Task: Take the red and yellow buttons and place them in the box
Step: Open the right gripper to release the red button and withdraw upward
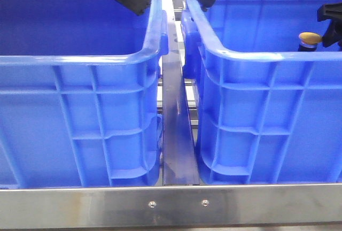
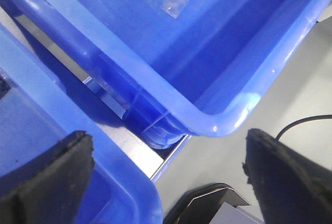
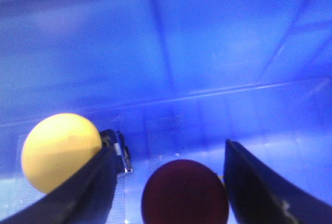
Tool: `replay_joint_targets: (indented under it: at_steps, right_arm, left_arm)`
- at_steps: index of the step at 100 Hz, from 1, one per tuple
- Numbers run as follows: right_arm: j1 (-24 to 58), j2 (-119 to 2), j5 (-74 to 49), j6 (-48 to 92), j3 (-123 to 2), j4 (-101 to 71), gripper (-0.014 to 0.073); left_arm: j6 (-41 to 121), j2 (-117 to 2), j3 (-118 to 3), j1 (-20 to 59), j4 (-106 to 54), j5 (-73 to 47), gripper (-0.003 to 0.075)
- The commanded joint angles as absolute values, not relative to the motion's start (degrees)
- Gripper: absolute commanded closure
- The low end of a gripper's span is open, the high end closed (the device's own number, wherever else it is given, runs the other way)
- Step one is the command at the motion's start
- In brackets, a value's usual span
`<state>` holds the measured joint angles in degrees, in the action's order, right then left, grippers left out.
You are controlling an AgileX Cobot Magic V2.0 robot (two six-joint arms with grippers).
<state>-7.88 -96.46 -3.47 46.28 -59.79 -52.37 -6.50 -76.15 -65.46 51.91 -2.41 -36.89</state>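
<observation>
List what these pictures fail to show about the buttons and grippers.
- Red button: absent from the front view; its body is hidden under its cap in the right wrist view.
- Right gripper: whether it touches the red button is unclear, blurred.
- Yellow button: front view shows only its cap and part of its body above the crate rim.

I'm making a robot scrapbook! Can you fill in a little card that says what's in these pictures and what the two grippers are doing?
left crate: big blue plastic crate, ribbed walls
right crate: matching blue plastic crate
yellow button: round yellow-capped push button, beside one right finger
red button: round dark-red-capped push button, between the right fingers, grip unclear
left gripper: open, empty, above a crate corner
right gripper: inside the right crate
metal rail: shiny bar between crates
</observation>
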Motion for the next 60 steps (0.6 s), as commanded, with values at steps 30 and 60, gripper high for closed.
replay_joint_targets:
  at_steps: [30, 60]
  right_arm:
    - [-8.22, -89.98, -1.56, 46.86, -61.64, -52.67, 0.0108]
    - [-8.22, -78.88, -4.61, 46.87, -60.55, -52.62, 0.0146]
  left_arm:
    - [-6.34, -74.55, -67.14, 52.43, -3.13, -33.99, 0.0156]
    - [-6.34, -74.21, -67.14, 52.43, -3.13, -33.8, 0.0156]
